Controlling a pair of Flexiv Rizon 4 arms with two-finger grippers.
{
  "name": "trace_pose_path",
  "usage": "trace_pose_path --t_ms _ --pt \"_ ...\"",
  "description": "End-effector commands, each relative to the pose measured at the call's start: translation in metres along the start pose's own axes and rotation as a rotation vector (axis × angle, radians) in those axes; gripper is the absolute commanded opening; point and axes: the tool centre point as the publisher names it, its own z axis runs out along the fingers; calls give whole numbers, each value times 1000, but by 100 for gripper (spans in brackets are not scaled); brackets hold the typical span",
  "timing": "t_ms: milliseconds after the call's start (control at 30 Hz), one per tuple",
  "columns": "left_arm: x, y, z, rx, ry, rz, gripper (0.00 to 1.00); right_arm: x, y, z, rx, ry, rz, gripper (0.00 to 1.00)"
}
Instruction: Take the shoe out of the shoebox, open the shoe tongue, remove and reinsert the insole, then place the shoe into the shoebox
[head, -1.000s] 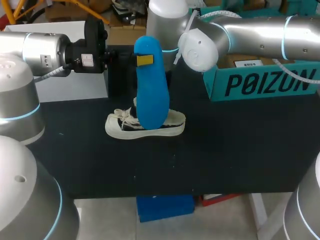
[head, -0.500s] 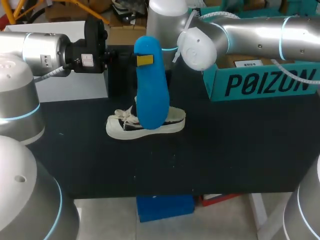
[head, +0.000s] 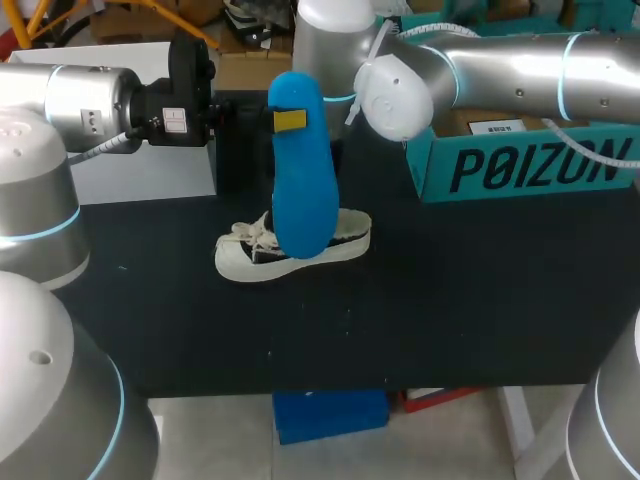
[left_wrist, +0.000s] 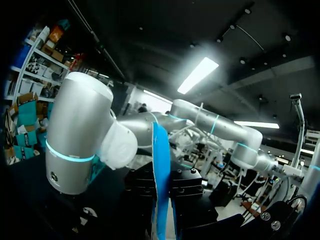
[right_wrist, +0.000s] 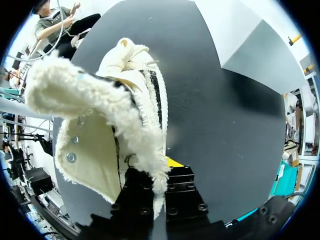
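While the left gripper (head: 289, 120) holds the blue foam insole (head: 303, 195) upright, the cream fleece-lined shoe (head: 245, 262), clamped by the right gripper (right_wrist: 161, 172), sits on the black table (head: 450, 300), now shifted toward 3 o'clock; reinsertion seems next.

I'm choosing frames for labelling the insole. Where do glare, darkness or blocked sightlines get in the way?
Head view: even light, but the upright blue insole hides the middle of the shoe. Left wrist view: dim, with glare overhead; the insole shows only edge-on. Right wrist view: bright, and the shoe's fleece lining fills much of it; no insole.
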Motion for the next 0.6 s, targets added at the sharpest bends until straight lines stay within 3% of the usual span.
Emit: trace_pose_path --t_ms 33,267,467,600 --pt "1 0 1 -1 -6 0 0 -7 -1 -19 -16 -23 23 0" --pt "1 0 1 -1 -6 0 0 -12 -12 -60 60 -100 177 0" --pt "1 0 1 -1 -6 0 0 -5 -23 -77 170 -135 359 0" --pt "1 0 1 -1 -6 0 0 1 -26 -86 190 -144 513 0"
